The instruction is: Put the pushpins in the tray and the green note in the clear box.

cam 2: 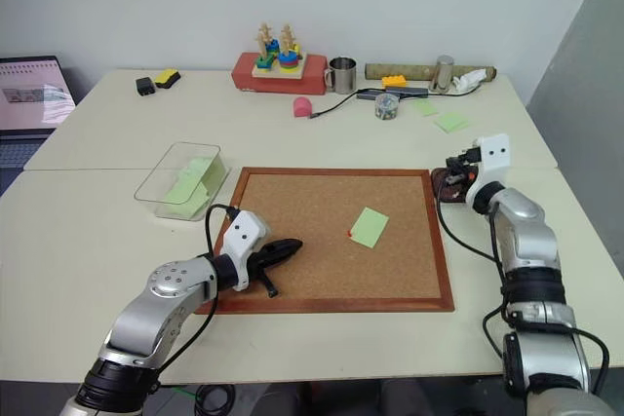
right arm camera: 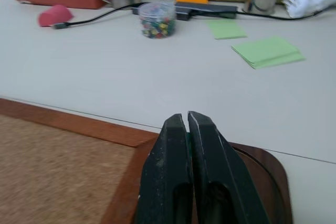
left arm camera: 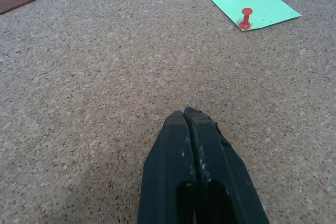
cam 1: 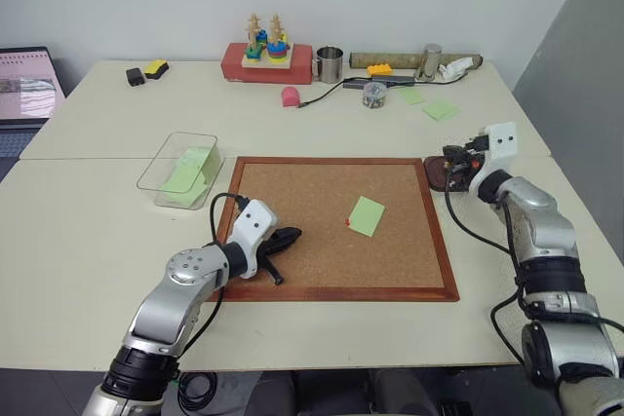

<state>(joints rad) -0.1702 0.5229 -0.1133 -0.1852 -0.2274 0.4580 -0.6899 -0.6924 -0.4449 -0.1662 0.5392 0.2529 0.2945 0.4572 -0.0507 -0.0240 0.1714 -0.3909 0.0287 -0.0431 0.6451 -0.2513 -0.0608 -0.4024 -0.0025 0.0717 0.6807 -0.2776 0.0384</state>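
The green note (cam 1: 367,215) lies flat on the cork board, right of its middle, with a red pushpin (left arm camera: 245,18) stuck in its near left corner. My left gripper (cam 1: 290,235) rests shut over the board's near left part, pointing toward the note from well short of it. The dark brown tray (cam 1: 436,178) sits just off the board's far right corner. My right gripper (cam 1: 450,159) hovers shut over the tray, a small green pushpin between its fingers (right arm camera: 173,145). The clear box (cam 1: 148,182) stands left of the board with green paper inside.
The wood-framed cork board (cam 1: 292,192) fills the table's middle. Along the far edge stand a red toy block set (cam 1: 266,60), a metal cup (cam 1: 330,63), a small jar of pins (cam 1: 374,94), loose green notes (cam 1: 441,109) and a cable. A laptop (cam 1: 24,85) is at the far left.
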